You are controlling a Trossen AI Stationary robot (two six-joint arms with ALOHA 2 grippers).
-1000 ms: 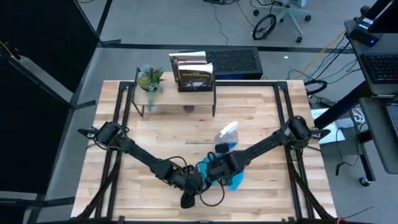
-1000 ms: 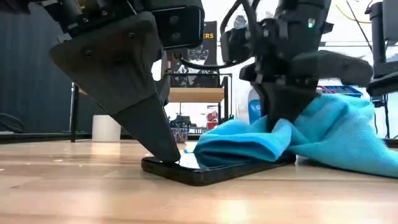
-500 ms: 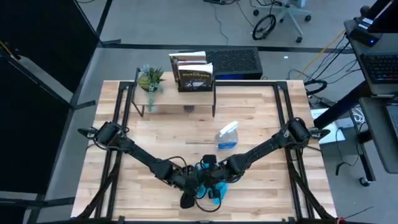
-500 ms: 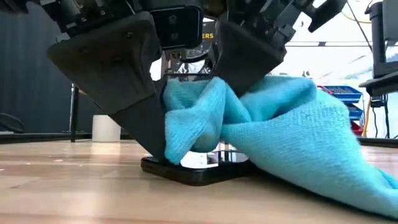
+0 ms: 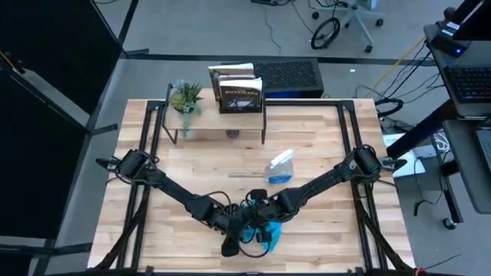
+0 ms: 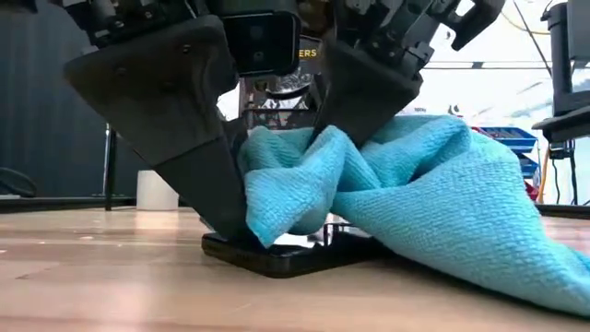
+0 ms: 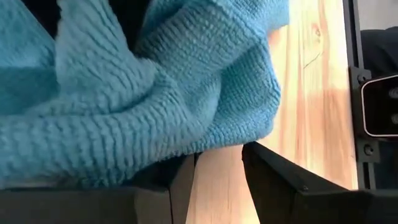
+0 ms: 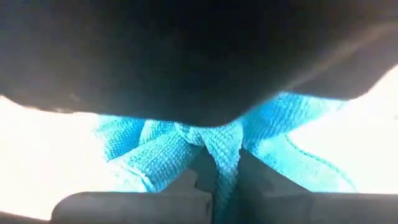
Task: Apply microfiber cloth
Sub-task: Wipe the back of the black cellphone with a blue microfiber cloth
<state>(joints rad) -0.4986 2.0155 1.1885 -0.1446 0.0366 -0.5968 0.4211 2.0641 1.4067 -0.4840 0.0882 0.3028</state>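
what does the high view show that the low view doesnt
Only the high view shows the spray bottle standing on the table clear of the arms, the plant and the whole reach of both arms. Only the low view shows the phone flat on the wood, with the left tool pressing on it. Both show the right tool holding the cloth bunched over the phone.

Grey floor [image 5: 199, 31], office chair [image 5: 357, 17], loose cables [image 5: 326, 32].
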